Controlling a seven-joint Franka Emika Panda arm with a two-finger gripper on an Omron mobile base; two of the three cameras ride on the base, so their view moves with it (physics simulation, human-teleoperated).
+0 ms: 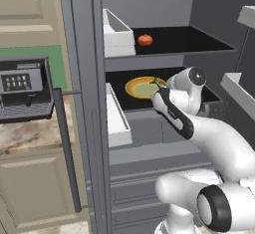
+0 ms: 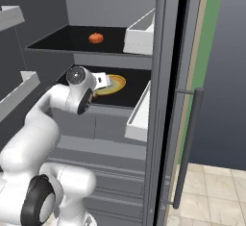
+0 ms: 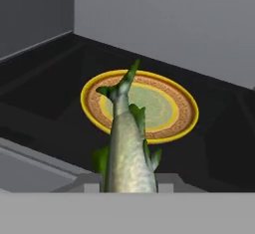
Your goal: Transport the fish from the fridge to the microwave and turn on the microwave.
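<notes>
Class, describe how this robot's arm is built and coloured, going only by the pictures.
The arm is a chain of rounded, glossy white segments. Dark round caps with grey centres mark its joints, and a black band runs along the forearm. The end effector is a small white block. No cables show.

Fish (image 3: pixel 127 153) above plate (image 3: pixel 184 106) on fridge (image 1: pixel 84 78) shelf; tomato (image 1: pixel 145 40) one shelf higher.

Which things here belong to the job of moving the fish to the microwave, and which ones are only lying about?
For the job:
- fish, between the fingers of the hand
- fridge, door open

Lying about:
- yellow plate on the middle shelf
- tomato on the upper shelf
- small black appliance on the counter
</notes>
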